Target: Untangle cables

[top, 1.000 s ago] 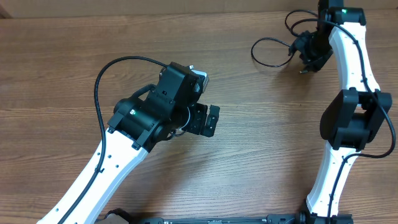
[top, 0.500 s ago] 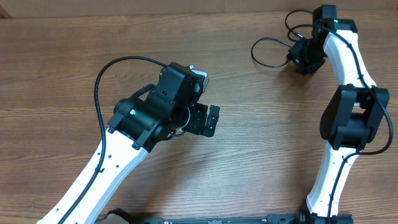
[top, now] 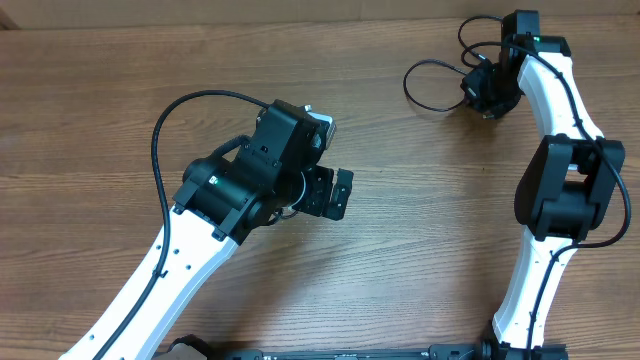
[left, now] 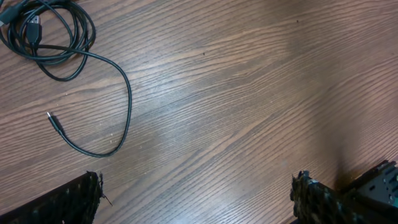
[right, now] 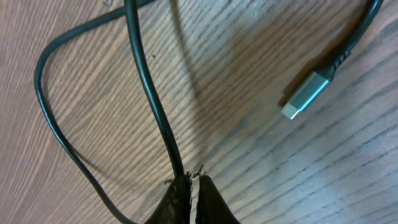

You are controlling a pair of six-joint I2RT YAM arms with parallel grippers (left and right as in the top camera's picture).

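Right gripper (right: 191,182), half spread a second ago over the cables (top: 432,88) at the far right corner of the table (top: 100,100), now pinches one black strand near the silver plug (right: 305,94), ready for a first pull, while the left gripper (top: 336,193) waits spread wide mid-table.

We find the thin black cables (right: 151,93) at one o'clock on the table (top: 120,60), loosely coiled, one strand looping out toward nine o'clock; a silver plug (right: 305,96) lies flat.

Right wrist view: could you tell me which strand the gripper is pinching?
The straight strand running down into the shut right gripper; the curved one and the silver-plugged end lie free.
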